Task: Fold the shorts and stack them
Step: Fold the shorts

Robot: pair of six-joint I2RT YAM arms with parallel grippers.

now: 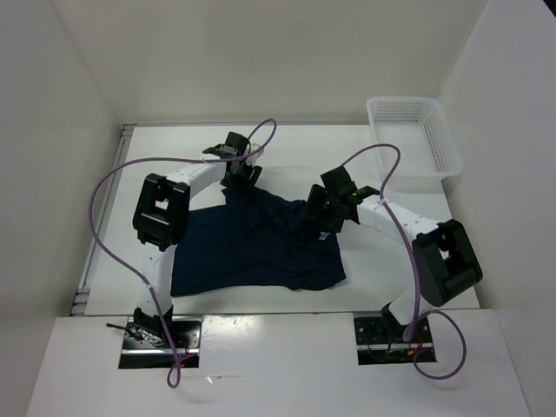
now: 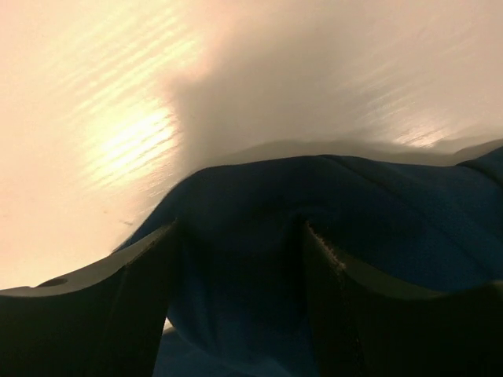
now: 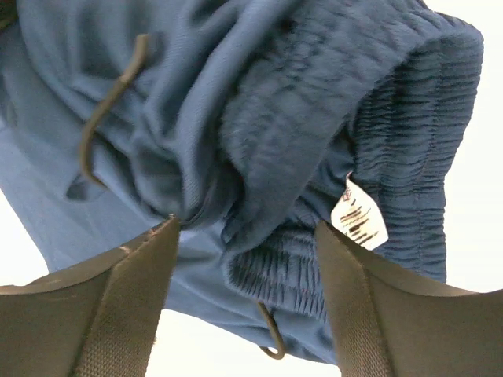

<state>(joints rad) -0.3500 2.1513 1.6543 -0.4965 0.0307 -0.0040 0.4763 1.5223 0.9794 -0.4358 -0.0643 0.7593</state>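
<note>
The dark navy shorts (image 1: pixel 252 248) lie rumpled in the middle of the table, with their far edge bunched up toward both grippers. My left gripper (image 1: pixel 241 180) is at the far left corner of the shorts. In the left wrist view its jaws (image 2: pixel 240 232) stand apart with a hump of navy fabric (image 2: pixel 377 204) between them. My right gripper (image 1: pixel 323 215) is at the far right corner. In the right wrist view its jaws (image 3: pixel 247 228) stand wide apart around the gathered waistband (image 3: pixel 314 110), with the white tag (image 3: pixel 360 218) and dark drawstring (image 3: pixel 110 110) showing.
A white mesh basket (image 1: pixel 413 135) stands at the far right corner of the table. White walls close in the table on the left, back and right. Both arm bases sit at the near edge.
</note>
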